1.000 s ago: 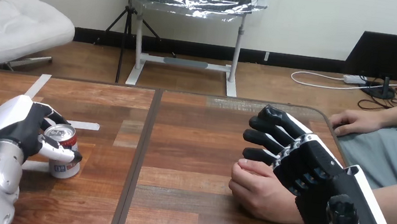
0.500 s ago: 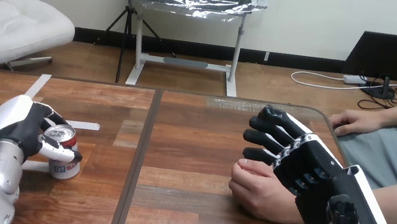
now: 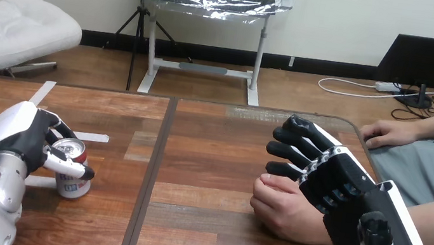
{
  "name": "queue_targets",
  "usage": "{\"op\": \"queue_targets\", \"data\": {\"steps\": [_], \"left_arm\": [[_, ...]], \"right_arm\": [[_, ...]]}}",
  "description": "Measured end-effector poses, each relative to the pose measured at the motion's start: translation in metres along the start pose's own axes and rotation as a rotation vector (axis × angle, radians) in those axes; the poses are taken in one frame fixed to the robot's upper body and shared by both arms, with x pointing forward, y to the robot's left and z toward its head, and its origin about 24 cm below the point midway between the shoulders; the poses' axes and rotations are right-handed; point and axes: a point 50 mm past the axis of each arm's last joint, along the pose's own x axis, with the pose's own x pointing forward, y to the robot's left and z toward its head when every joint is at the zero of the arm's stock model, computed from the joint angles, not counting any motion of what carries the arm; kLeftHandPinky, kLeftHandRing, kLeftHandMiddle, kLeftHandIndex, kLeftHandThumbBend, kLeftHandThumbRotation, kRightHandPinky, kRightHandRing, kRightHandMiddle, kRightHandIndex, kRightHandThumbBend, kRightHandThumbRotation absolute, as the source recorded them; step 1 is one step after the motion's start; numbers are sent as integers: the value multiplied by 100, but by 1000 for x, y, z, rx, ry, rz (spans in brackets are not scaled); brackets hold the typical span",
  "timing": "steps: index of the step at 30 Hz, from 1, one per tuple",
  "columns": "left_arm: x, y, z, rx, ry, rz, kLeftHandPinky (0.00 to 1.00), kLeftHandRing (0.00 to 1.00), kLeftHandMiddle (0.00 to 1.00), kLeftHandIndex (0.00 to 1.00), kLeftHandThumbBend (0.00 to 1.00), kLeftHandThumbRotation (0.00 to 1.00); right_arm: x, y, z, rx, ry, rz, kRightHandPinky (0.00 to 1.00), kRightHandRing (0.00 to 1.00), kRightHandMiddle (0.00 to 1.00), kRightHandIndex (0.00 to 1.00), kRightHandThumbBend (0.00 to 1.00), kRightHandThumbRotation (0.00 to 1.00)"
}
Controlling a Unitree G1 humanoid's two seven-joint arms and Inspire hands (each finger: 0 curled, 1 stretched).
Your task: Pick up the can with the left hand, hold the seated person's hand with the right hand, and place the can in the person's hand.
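Soda can (image 3: 73,180), gripped by the left hand (image 3: 20,133) with curled fingers at the left of the table (image 3: 212,141), has just slid slightly rightward, so the pickup seems begun, while the right hand (image 3: 341,178) stays open over the person's fist (image 3: 282,212), not clasping it.

Nothing really readable here, tbh. The can (image 3: 72,184) that the left robot hand (image 3: 23,137) has its fingers curled around shows some blue print on its white lower part, just under the thumb, but it's way too small to make out.
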Motion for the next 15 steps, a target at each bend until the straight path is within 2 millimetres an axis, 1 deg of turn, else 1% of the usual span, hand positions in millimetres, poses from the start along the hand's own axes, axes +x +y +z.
{"op": "queue_targets", "data": {"steps": [15], "left_arm": [[0,0,1,0,-4,-1,16,23,35,50,72,0]], "right_arm": [[0,0,-1,4,6,1,78,84,85,86,94,86]]}}
